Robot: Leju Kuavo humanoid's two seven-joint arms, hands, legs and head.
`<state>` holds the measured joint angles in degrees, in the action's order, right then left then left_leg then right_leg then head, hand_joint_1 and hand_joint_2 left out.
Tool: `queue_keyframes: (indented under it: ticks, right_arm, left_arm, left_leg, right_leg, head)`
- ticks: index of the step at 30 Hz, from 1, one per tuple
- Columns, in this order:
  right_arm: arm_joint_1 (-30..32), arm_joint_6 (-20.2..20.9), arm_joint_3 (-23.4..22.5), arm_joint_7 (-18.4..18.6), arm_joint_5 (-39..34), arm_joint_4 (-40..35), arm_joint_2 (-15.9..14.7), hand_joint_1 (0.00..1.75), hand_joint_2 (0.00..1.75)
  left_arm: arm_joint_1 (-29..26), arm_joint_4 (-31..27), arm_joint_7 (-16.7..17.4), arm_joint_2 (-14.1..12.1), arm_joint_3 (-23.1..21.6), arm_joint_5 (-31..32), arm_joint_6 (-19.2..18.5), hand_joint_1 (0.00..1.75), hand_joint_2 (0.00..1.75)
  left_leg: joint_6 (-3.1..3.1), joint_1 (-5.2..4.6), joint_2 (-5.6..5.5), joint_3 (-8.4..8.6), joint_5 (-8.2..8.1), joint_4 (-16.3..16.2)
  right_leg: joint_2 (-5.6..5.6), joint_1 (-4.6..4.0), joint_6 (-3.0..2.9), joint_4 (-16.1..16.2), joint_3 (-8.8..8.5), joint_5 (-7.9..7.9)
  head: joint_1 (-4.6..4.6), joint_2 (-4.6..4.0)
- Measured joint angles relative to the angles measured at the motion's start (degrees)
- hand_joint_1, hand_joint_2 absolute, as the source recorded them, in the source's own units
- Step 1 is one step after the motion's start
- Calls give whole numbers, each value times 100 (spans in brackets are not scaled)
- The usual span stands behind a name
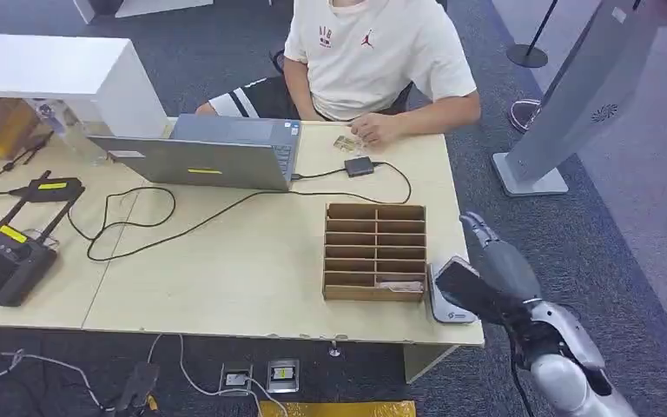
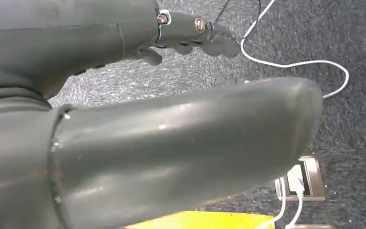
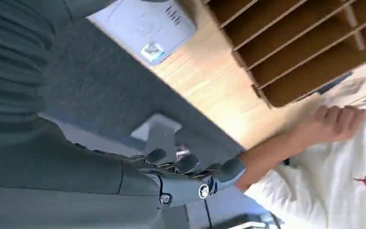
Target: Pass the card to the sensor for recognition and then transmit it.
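My right hand is at the table's near right corner, pinching a dark flat card just above the pale grey sensor pad. The right wrist view has the same sensor at the top, with my right hand's fingers bent, out past the table edge. A cardboard slotted box stands left of the sensor, and one card lies in its nearest row. My left hand hangs over the carpet, holding nothing, fingers loosely bent.
A person sits at the far side, one hand resting by a few cards. A laptop, a black adapter with its cable, and black radio units are on the table. A white kiosk stand rises at the right.
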<state>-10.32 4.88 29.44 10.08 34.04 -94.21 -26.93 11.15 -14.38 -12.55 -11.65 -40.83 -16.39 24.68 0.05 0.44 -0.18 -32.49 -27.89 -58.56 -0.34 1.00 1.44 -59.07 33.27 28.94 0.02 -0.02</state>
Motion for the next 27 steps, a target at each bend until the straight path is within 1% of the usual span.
queue_keyframes:
  ticks: [4, 7, 14, 20, 27]
  right_arm:
    - [-8, -153, 205, -109, 698, 251, -50, 0, 175]
    - [-11, -199, 324, -158, 910, 416, -53, 0, 175]
    - [-61, -225, 527, -201, 1153, 662, -50, 0, 175]
    - [-120, -149, 662, -212, 1231, 757, -44, 0, 175]
    - [-226, -18, 765, -387, 1243, 831, 52, 0, 175]
  left_arm:
    - [24, 0, 68, 11, 0, 42, -55, 0, 0]
    - [59, -2, 116, 11, 0, 57, -81, 0, 0]
    - [101, -2, 131, 9, 0, 81, -140, 0, 0]
    - [168, -4, 179, 7, 0, 131, -208, 0, 0]
    - [192, -26, 234, 7, 0, 253, -240, 0, 0]
  left_leg:
    - [0, 0, 0, 0, 0, 0]
    - [0, 0, 0, 0, 0, 0]
    - [0, 0, 0, 1, 0, 0]
    - [0, 0, 0, 1, 0, 0]
    - [0, 0, 0, 0, 0, 0]
  right_leg:
    - [0, 0, 0, 0, 0, 0]
    - [0, 0, 0, 0, 0, 0]
    - [1, 0, 0, 0, 0, 0]
    - [1, 0, 0, 0, 0, 0]
    - [1, 0, 0, -1, 0, 0]
  head:
    - [0, 0]
    - [0, 0]
    - [0, 0]
    - [0, 0]
    - [0, 0]
